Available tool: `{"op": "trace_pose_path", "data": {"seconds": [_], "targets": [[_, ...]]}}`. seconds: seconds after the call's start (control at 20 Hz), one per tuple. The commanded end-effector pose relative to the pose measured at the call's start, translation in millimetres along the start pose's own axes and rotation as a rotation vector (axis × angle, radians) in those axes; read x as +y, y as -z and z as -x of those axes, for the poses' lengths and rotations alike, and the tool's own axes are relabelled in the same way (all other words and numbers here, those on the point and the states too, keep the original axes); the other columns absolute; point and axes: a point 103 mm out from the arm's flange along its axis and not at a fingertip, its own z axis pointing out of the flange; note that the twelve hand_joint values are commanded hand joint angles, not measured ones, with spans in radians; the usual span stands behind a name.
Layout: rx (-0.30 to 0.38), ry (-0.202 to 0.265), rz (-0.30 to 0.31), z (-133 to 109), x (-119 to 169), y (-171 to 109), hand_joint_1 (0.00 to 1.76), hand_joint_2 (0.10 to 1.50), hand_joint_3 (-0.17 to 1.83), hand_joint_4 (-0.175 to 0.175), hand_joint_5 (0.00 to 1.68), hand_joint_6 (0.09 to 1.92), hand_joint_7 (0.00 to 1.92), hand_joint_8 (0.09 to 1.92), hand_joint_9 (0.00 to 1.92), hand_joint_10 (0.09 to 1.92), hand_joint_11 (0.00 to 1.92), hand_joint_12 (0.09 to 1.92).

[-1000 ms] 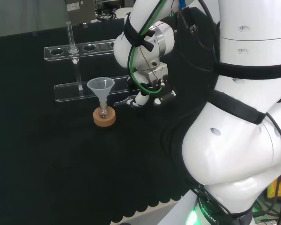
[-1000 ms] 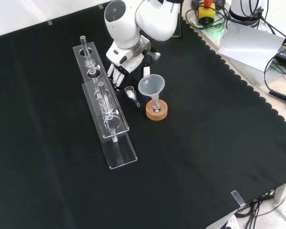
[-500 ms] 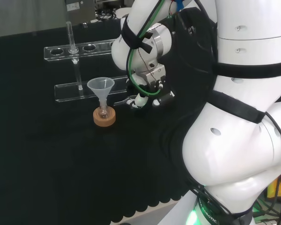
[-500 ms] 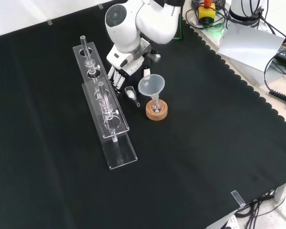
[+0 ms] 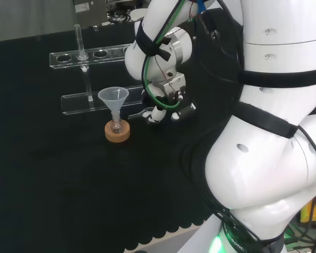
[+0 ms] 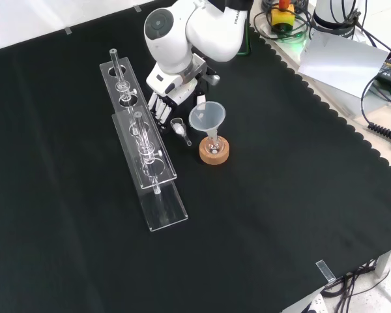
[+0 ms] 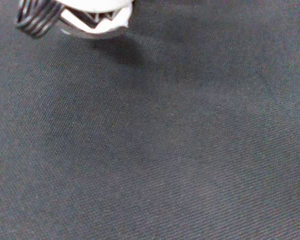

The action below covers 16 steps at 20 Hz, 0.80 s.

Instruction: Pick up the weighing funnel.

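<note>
The weighing funnel was seen lying on the black cloth in the front view, between the clear test tube rack and the funnel, which was stood in a small flask on a cork ring. The hand was held just beyond it, farther off, with its fingers partly curled, pointed down at the cloth, and nothing gripped. Whether they touched the weighing funnel could not be told.
</note>
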Motion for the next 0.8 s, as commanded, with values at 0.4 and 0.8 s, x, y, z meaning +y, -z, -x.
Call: {"op": "trace_pose_path", "data": {"seconds": [0.4,0.8], "targets": [[-0.012,0.001,-0.007,-3.6,3.6,-1.6,0.92,0.66,0.62,-0.065,0.63,0.74,0.62,0.76,0.88,0.54,0.56,1.23],[-0.014,-0.005,-0.005,-1.8,5.0,-2.9,0.92,0.67,0.62,-0.066,0.64,0.75,0.62,0.75,0.88,0.54,0.57,1.22]]}}
